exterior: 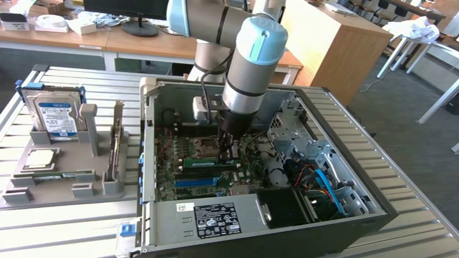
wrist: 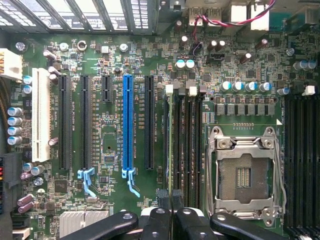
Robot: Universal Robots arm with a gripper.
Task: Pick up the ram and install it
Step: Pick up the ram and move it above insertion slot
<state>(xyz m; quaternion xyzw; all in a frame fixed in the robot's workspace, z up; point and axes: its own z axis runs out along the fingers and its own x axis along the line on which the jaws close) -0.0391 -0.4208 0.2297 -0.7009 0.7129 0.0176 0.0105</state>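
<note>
The ram (exterior: 204, 160) is a thin green stick standing on edge in a black memory slot of the motherboard (wrist: 110, 145), inside the open computer case (exterior: 215, 226). In the wrist view the ram (wrist: 170, 145) shows edge-on as a narrow green line running away from the fingers, beside the empty processor socket (wrist: 245, 170). My gripper (exterior: 231, 157) points straight down into the case at one end of the stick. Its black fingertips (wrist: 162, 200) stand close together with the ram's edge between them, so the gripper (wrist: 170, 202) is shut on it.
A blue expansion slot (wrist: 128, 125) and black slots lie beside the memory slots. Cables and drive bays (exterior: 323, 183) crowd the case at the exterior view's right. A grey holder (exterior: 64, 183) outside the case carries a hard drive (exterior: 57, 115), a silver processor (exterior: 40, 157) and another green stick (exterior: 54, 176).
</note>
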